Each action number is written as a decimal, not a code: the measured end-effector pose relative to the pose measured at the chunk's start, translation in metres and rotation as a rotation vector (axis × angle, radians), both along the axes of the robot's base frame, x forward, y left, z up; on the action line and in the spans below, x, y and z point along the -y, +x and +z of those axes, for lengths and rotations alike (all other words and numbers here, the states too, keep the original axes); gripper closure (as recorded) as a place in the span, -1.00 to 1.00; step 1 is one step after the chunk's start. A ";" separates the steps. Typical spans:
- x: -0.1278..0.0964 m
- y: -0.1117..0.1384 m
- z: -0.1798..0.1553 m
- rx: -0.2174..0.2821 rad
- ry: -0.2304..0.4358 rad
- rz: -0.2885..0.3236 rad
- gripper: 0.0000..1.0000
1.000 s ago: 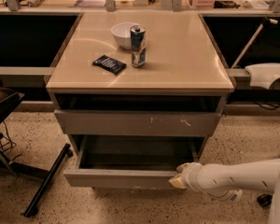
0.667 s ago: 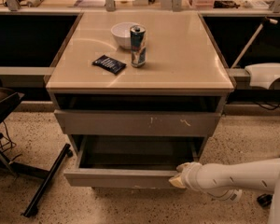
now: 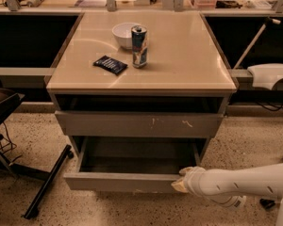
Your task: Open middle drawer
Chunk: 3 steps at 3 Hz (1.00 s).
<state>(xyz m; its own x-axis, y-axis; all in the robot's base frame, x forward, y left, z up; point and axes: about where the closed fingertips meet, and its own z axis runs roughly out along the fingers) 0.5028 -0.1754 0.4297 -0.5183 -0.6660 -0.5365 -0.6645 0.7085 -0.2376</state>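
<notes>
The middle drawer is a plain grey handleless front, pulled out toward me below the cabinet top, with its shallow grey box interior showing. My gripper is at the right end of that drawer's front, touching its top edge. My white arm reaches in from the right, low over the floor. Above the open drawer is the wider grey front with white scratch marks, which is closed. A dark gap runs under the tabletop above it.
On the beige cabinet top stand a white bowl, a drink can and a dark packet. A black stand leg lies on the speckled floor at left. A white part juts in at right.
</notes>
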 end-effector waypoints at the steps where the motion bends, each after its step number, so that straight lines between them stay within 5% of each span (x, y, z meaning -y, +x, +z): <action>1: 0.000 -0.010 0.001 0.002 -0.001 -0.014 1.00; 3: 0.000 -0.017 -0.002 0.017 -0.017 0.000 1.00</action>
